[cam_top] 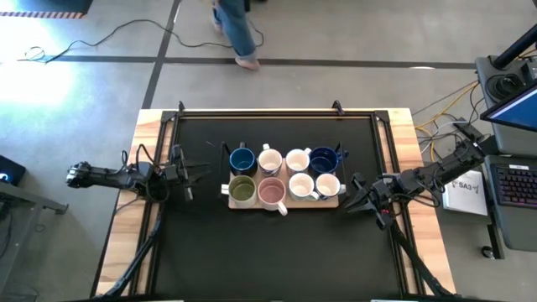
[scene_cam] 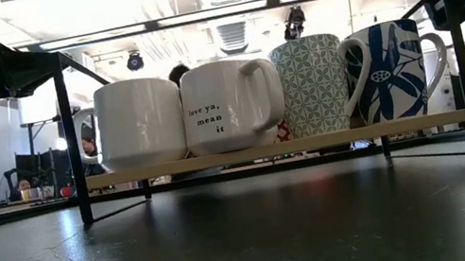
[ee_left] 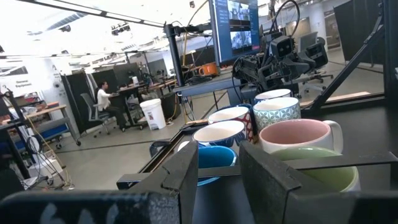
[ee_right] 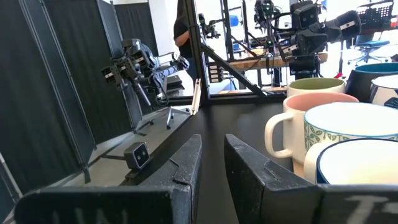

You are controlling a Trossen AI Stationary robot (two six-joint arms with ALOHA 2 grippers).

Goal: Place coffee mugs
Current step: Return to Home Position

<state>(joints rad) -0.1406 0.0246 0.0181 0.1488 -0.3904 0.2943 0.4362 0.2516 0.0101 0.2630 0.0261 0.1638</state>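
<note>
Eight mugs stand upright in two rows of four on a light wooden board (cam_top: 228, 201) at the table's middle. The far row holds a blue mug (cam_top: 242, 158), two white mugs (cam_top: 269, 159) (cam_top: 298, 159) and a dark blue patterned mug (cam_top: 324, 158). The near row holds an olive green mug (cam_top: 242, 190), a pink mug (cam_top: 272, 192) and two white mugs (cam_top: 301, 184) (cam_top: 327, 185). My left gripper (cam_top: 195, 172) (ee_left: 219, 155) hovers left of the board, open and pointing at the mugs. My right gripper (cam_top: 352, 195) (ee_right: 212, 146) hovers right of the board, also open.
A black rail frame (cam_top: 277, 113) runs around the black table top, with posts (scene_cam: 71, 140) near the board. A small camera (ee_right: 137, 155) sits at the table's edge. A person (cam_top: 235, 33) walks on the floor beyond the far edge. A laptop (cam_top: 516, 109) stands off to the right.
</note>
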